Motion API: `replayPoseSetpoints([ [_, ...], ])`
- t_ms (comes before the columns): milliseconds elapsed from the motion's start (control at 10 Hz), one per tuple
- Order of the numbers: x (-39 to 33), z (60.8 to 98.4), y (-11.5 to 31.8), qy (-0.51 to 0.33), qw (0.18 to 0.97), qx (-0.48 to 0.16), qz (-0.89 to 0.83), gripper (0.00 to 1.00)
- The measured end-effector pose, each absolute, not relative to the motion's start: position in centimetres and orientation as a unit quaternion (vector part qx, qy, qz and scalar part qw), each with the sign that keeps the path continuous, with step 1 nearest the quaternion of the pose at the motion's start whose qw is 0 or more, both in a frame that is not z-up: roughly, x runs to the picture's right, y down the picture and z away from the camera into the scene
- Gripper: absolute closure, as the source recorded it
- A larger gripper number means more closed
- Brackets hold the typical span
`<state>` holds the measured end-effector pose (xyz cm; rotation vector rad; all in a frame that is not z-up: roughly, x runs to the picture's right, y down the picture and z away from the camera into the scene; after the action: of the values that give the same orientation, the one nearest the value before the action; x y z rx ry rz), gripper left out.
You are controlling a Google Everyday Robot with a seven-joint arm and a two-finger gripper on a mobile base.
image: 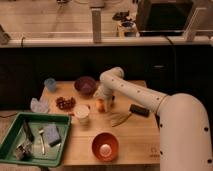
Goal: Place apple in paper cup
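The apple [100, 105], small and orange-yellow, rests on the wooden table [135, 137] near its middle. My gripper [104, 101] is down right at the apple, with its white wrist just above and behind it, and it is open. The apple's right side is partly hidden by the gripper. The paper cup [81, 114], short and white, stands upright to the left of the apple and a little nearer the front, apart from it.
Behind the apple is a purple bowl [86, 85]. A pale blue cup [50, 84], dark red grapes [64, 103] and a clear wrapper [38, 105] lie to the left. A green tray [56, 155] of utensils sits front left, an orange bowl [105, 146] in front, and a yellowish item [119, 119] and dark block [139, 110] to the right.
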<state>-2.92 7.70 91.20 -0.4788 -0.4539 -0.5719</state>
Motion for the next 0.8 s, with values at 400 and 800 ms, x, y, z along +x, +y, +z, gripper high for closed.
replayPoseSetpoints([
  [400, -3.55, 91.58, 8.12, -0.223, 0.905, -0.233, -0.276, 0.2],
  [800, -3.97, 91.75, 8.39, -0.229, 0.903, -0.234, -0.277, 0.2],
])
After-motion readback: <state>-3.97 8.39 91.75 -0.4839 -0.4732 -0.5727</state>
